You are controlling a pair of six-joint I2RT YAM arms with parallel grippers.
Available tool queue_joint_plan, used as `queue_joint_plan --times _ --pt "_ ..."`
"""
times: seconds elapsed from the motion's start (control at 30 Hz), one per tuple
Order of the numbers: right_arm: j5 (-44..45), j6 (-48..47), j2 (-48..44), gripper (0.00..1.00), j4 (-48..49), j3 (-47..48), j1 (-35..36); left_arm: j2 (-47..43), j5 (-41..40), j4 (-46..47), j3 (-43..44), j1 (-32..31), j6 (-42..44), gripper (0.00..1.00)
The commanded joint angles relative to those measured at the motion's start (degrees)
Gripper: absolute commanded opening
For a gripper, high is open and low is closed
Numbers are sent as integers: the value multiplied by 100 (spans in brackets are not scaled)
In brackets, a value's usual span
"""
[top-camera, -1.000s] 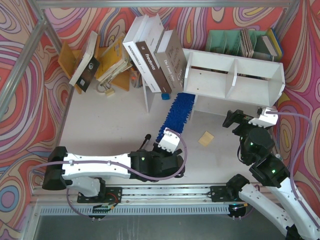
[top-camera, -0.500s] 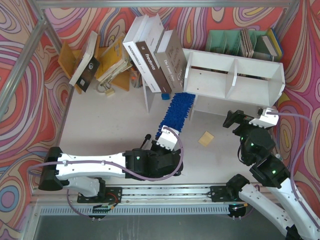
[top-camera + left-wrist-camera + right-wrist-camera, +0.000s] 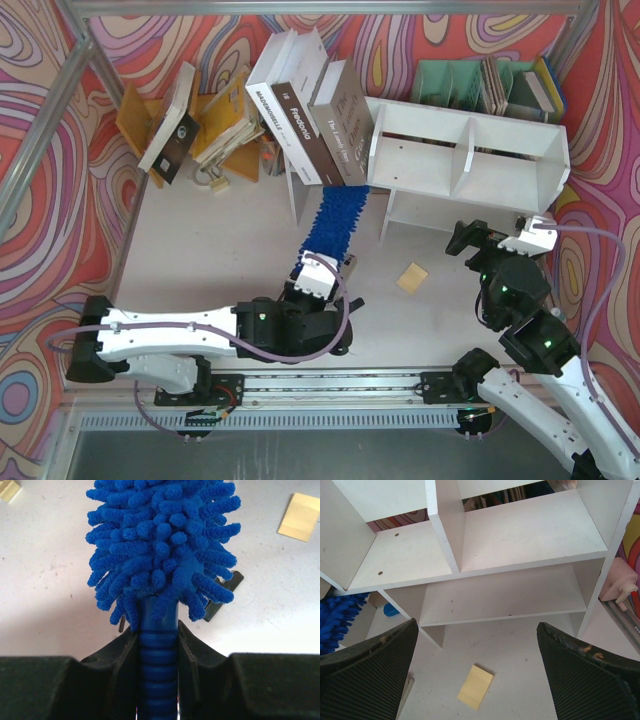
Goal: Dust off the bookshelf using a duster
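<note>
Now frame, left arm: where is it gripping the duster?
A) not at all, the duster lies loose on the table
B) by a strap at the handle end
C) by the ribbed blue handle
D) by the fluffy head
C: in the left wrist view the left gripper has its fingers pressed on both sides of the ribbed handle of the duster, just below the fluffy head.

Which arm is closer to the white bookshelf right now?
Right. The right end effector hovers open just in front of the bookshelf, by its lower tier, not touching. The left end effector sits further back toward the near edge, gripping the duster by its handle.
</note>
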Motion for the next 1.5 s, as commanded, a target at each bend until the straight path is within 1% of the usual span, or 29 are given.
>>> queue_joint_plan --times 0.0,0.1,0.2,0.3,0.37,0.47,0.57,0.63,0.77,0.87,1.07,1.23,1.47 --pt "44 1 2 90 -4 -19 -8 -331 -1081 -663 -79 8 -661 0" --pt "43 1 0 90 -4 -19 -8 -522 -1072 -970 -218 99 -945 0" --pt "43 7 6 90 -3 -24 -10 -653 -1081 -1494 -333 236 -1612 0" --pt "39 11 32 90 5 -19 -10 -663 -977 -1516 -434 297 -1754 0" --pt "39 17 44 89 -7 -9 -10 -610 -887 -1277 -468 311 -1621 0" --pt "42 21 41 90 -22 -8 -10 -500 -707 -773 -473 306 -1184 0" --pt "52 13 31 90 -17 -15 -2 -295 -574 -418 -382 311 -1040 0" --pt "55 16 25 89 -22 -12 -17 -145 -407 -92 -335 304 -782 0" --pt "60 -9 13 90 -12 -14 -5 122 -222 186 -164 304 -489 0" --pt "56 -11 2 90 -6 -18 -7 100 -144 271 -169 304 -361 0" --pt "43 -6 -7 90 -9 -26 -6 -467 -269 61 -555 313 -533 0" --pt "3 15 16 90 0 -29 -10 -991 -334 -442 -888 343 -980 0" --pt "-49 28 146 90 -13 0 -9 -1428 -465 -1193 -1102 383 -1587 0"
